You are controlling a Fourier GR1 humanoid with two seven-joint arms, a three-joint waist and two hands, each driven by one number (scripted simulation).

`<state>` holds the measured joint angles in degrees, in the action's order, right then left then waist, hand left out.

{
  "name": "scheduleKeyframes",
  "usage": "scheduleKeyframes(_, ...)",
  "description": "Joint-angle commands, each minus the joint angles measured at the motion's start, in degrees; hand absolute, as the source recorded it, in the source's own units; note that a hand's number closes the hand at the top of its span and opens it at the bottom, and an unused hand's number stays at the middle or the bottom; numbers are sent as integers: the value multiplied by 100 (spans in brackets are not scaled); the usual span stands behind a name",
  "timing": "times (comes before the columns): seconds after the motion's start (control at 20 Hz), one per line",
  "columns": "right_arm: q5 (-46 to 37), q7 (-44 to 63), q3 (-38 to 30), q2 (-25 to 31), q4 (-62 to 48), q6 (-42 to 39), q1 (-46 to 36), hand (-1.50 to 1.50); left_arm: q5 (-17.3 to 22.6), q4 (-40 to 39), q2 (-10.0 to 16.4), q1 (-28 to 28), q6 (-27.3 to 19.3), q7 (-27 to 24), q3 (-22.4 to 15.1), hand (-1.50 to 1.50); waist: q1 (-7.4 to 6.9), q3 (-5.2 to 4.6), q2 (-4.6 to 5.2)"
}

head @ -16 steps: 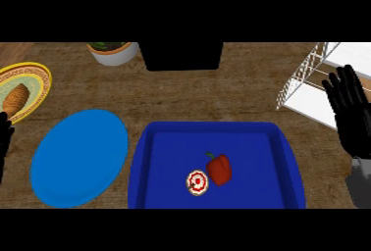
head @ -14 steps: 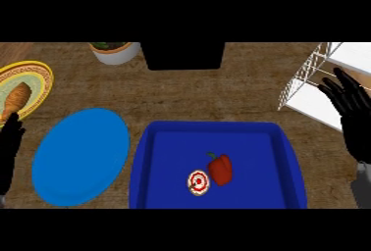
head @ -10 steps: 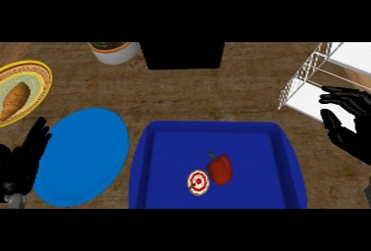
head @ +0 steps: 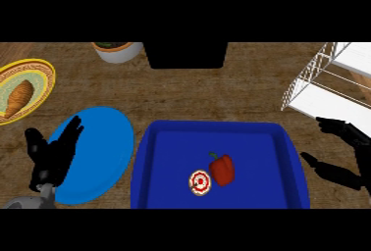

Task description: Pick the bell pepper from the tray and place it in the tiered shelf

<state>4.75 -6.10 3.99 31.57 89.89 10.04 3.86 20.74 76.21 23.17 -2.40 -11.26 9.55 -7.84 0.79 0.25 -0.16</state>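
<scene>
The red bell pepper (head: 223, 169) lies on the floor of the deep blue rectangular tray (head: 217, 128) in the lower centre of the frame, a little right of the tray's middle, with its green stem pointing toward the upper left. Just beside it on its lower left sits a small round red-and-white disc (head: 200, 182).

The black right hand (head: 339, 172) shows at the right edge, just outside the tray's right rim and below the white wire tiered shelf (head: 319, 83) in the upper right corner. Its fingers and thumb are spread apart and grasp nothing. It is apart from the pepper.

The black left hand (head: 54, 154) shows at lower left, over the left edge of the flat blue oval plate (head: 101, 142). Its fingers are straight and released.

In the upper left is a yellow-rimmed patterned plate (head: 39, 73) bearing a brown pastry (head: 19, 94). Along the top edge of the brown wooden counter (head: 210, 93) stand a white plant pot (head: 117, 51) and a black box (head: 187, 55).
</scene>
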Motion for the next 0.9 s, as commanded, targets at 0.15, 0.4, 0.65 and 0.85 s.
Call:
scheduleKeyframes(0.15,303,70,61,843,1222,-1288,856,-150,149,-53,-119,53,229,265,27,0,30,-32,-9)
scheduleKeyframes(0.4,13,1606,551,944,2387,-1309,620,-150,-9,-101,-219,-276,91,534,6,0,-26,-34,8)
scheduleKeyframes(0.65,-549,3785,1211,930,3452,-973,74,-150,-115,-77,-413,-214,118,441,-136,0,-83,-41,14)
scheduleKeyframes(0.85,-1330,5337,1663,617,3679,-631,-617,-150,-69,-55,-260,-47,317,333,32,0,-158,-42,18)
